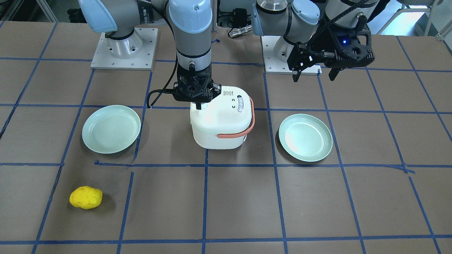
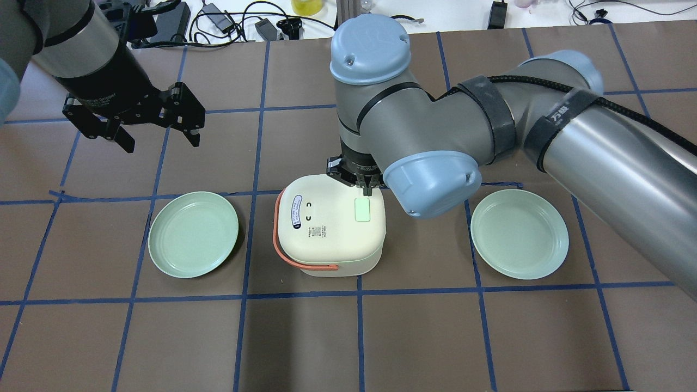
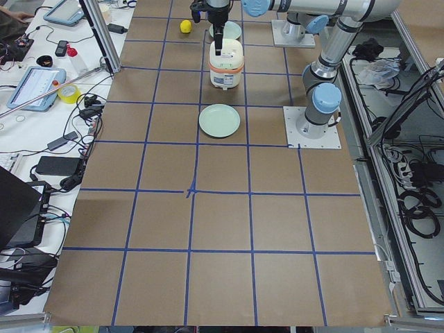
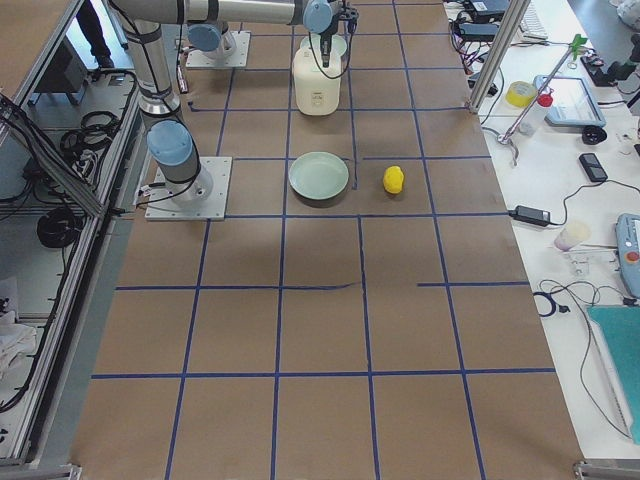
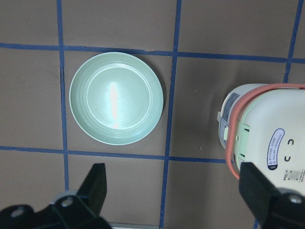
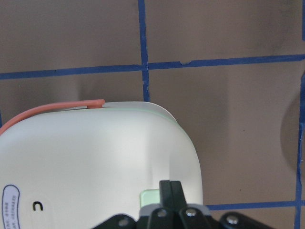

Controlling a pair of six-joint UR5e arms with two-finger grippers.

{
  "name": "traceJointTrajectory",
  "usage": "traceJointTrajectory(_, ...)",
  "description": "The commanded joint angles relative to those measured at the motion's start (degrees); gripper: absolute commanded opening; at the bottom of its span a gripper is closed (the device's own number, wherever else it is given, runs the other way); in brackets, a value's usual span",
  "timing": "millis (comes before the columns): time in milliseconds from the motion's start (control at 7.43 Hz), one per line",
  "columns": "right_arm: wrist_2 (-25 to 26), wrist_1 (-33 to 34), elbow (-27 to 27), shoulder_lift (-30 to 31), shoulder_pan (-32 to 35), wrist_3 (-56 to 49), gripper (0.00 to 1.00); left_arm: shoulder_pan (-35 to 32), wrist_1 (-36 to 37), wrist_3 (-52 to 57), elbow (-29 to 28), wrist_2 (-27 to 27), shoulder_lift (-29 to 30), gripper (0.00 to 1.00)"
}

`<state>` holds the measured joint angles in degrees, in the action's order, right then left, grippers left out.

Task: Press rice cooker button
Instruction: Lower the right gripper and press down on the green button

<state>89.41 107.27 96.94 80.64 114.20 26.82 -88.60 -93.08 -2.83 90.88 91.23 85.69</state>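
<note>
The white rice cooker point(image 1: 220, 120) with an orange handle stands mid-table; it also shows in the overhead view point(image 2: 326, 223) and the left wrist view point(image 5: 267, 138). Its pale green button point(image 2: 362, 209) sits on the lid and shows in the right wrist view point(image 6: 150, 196). My right gripper point(image 2: 366, 189) is shut and empty, pointing straight down with its tips point(image 6: 170, 188) at the button's edge; I cannot tell whether they touch it. It also shows from the front point(image 1: 201, 104). My left gripper point(image 2: 160, 139) is open and empty, hovering high to the side, over a plate point(image 5: 116, 98).
Two pale green plates point(image 2: 193, 234) point(image 2: 520, 234) lie either side of the cooker. A yellow lumpy object point(image 1: 85, 197) lies well in from the table's operator-side edge. The arm bases point(image 1: 123, 49) stand at the robot's side of the table.
</note>
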Motion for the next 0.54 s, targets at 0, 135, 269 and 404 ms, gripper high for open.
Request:
traceJointTrajectory(0,-1.77,-0.05,1.31,-0.04,0.06,-0.53,0.03,0.0,0.0,-0.07,0.0,0.0,0.0,1.0)
traceJointTrajectory(135,-1.87,-0.13,1.23,0.04,0.06,-0.45,0.04,0.0,0.0,0.02,0.0,0.0,0.0,1.0)
traceJointTrajectory(269,-1.96,-0.05,1.49,-0.13,0.14,-0.45,0.04,0.0,0.0,0.02,0.0,0.0,0.0,1.0)
traceJointTrajectory(404,-1.96,-0.13,1.58,-0.13,0.14,-0.53,0.04,0.0,0.0,0.02,0.0,0.0,0.0,1.0)
